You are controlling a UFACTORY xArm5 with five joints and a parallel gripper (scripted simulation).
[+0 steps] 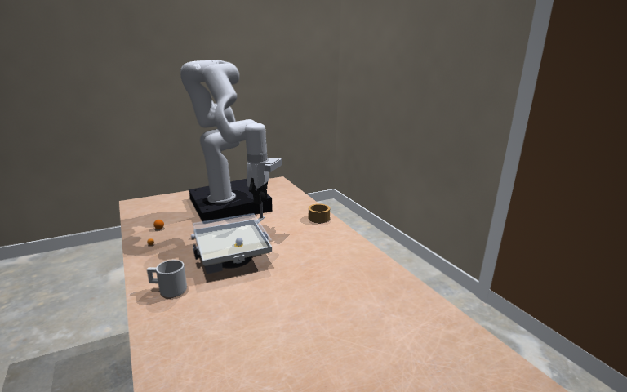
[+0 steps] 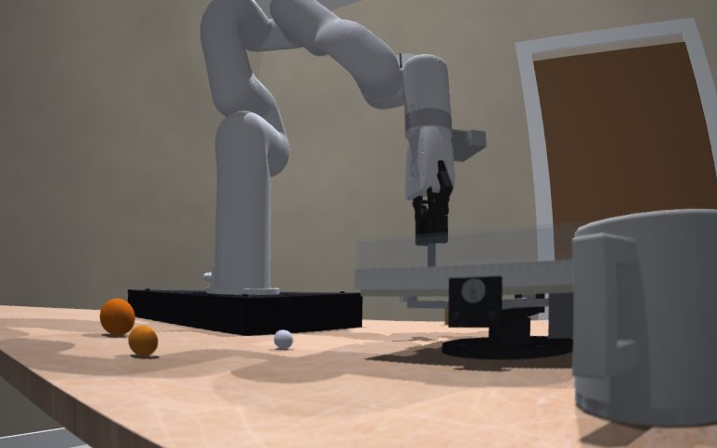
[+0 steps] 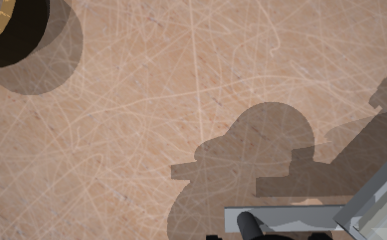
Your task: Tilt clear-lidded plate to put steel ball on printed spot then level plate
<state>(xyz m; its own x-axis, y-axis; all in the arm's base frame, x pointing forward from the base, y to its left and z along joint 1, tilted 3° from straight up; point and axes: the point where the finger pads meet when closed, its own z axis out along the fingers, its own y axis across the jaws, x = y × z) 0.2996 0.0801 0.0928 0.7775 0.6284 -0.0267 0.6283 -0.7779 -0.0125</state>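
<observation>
The clear-lidded plate (image 1: 232, 254) (image 2: 407, 275) sits on a black pivot stand and looks close to level. The steel ball (image 1: 238, 241) rests inside it, on or right at a yellow printed spot (image 1: 238, 245) near the middle. A thin upright handle post (image 1: 261, 211) (image 2: 430, 256) (image 3: 247, 223) rises at the plate's far right corner. My gripper (image 1: 260, 195) (image 2: 430, 231) points straight down and is shut on the top of this post. The wrist view shows the post, its grey bar (image 3: 285, 218) and the plate's corner (image 3: 380, 205).
A grey mug (image 1: 171, 278) (image 2: 656, 316) stands just left of the plate's front. Two orange balls (image 1: 158, 224) (image 1: 150, 241) (image 2: 117, 316) (image 2: 143, 340) and a small pale ball (image 2: 283, 339) lie on the table to the left. A brown ring (image 1: 318, 212) (image 3: 0, 25) stands to the right.
</observation>
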